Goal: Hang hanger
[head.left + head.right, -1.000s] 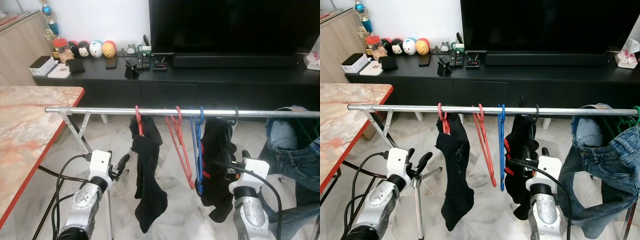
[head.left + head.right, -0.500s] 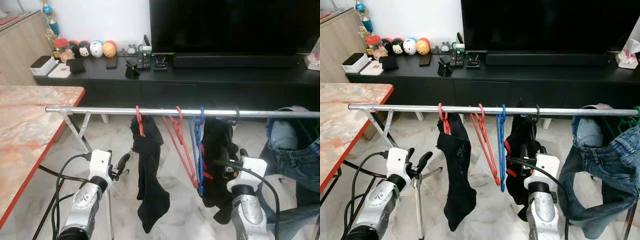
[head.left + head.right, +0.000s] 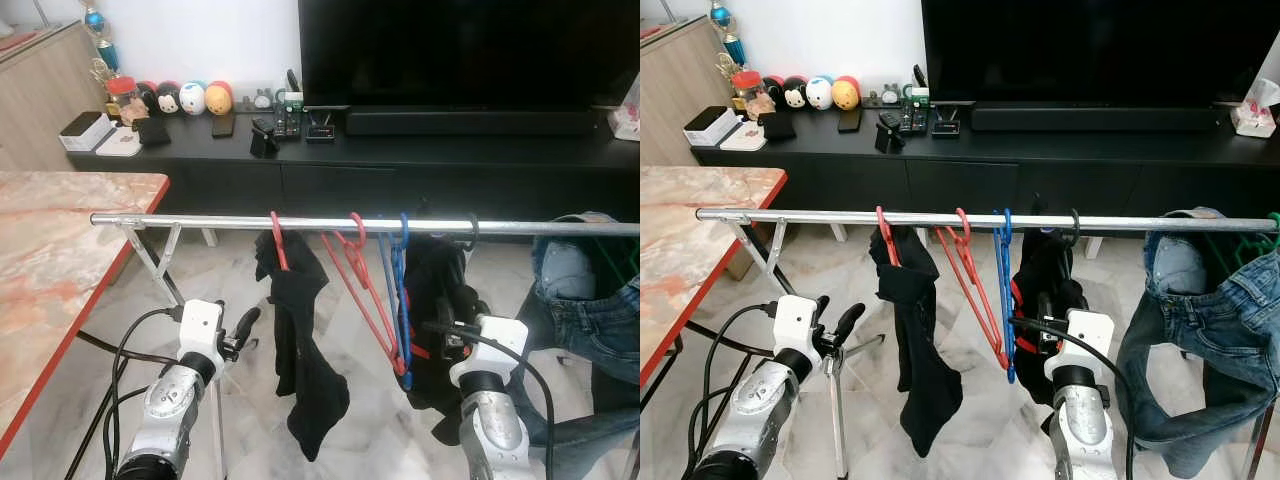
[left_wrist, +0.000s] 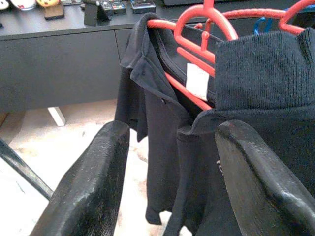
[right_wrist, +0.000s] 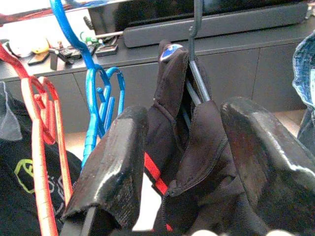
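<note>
Both silver arms rise from the lower edge of the head views, forearms angled up and forward; the left arm stands on the robot's left with a black cable looping off its wrist, and the left gripper (image 3: 243,322) points up and to the right, its two black fingers (image 4: 88,182) spread wide apart. The right arm stands nearly upright on the other side, a cable curving over its white wrist block; the right gripper (image 5: 189,162) also has its fingers (image 5: 115,162) parted.

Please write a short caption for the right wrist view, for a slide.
Open right gripper facing a black garment hanging beside blue hangers.
</note>
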Controlling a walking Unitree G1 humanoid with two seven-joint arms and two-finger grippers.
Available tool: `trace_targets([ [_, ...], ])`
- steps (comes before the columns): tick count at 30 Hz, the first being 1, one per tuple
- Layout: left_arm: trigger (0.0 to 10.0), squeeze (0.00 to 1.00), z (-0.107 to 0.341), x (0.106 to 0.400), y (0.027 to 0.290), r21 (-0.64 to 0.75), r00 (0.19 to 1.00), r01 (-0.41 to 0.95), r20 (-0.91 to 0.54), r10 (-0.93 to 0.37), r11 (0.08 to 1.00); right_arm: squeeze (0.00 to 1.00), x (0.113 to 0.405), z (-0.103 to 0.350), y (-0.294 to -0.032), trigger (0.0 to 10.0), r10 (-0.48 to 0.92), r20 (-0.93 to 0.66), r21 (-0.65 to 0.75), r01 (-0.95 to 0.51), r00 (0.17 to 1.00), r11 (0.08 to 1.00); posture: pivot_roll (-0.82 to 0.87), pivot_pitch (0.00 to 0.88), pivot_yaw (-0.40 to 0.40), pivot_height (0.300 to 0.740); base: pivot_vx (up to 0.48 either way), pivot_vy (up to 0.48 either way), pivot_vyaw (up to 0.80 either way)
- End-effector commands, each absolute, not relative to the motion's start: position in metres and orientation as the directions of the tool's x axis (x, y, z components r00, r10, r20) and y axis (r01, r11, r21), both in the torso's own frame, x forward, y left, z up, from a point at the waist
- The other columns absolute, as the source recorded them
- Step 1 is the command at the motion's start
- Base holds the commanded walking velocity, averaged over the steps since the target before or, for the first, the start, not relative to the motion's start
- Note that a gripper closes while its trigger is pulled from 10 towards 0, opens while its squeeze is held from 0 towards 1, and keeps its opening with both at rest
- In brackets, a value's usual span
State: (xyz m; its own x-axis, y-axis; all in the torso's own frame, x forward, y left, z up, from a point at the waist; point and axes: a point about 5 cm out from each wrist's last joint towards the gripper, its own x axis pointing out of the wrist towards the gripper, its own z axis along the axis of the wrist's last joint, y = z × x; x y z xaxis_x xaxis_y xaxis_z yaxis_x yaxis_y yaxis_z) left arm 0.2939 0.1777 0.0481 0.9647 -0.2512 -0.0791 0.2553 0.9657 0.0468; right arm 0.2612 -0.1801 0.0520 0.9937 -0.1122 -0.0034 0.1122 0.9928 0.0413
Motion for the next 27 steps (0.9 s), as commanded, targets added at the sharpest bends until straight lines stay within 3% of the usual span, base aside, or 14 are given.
trace_targets([
  [1,10.0,0.0,0.0486,0.292,0.1809,0.048,0.965,0.255,-0.073,-0.252,0.966,0.0,0.2617,0.0503,-0.1772,10.0,-0.105,-0.016,0.042,0.106,0.994,0.994,0.05,0.0,0.049,0.74,-0.259,0.0,0.0],
  [27,10.0,0.0,0.0505,0.2935,0.1811,0.044,0.967,0.25,-0.068,-0.247,0.967,0.0,0.2646,0.0501,-0.1766,10.0,-0.107,-0.022,0.039,0.108,0.994,0.993,0.05,0.0,0.053,0.74,-0.271,0.0,0.0],
])
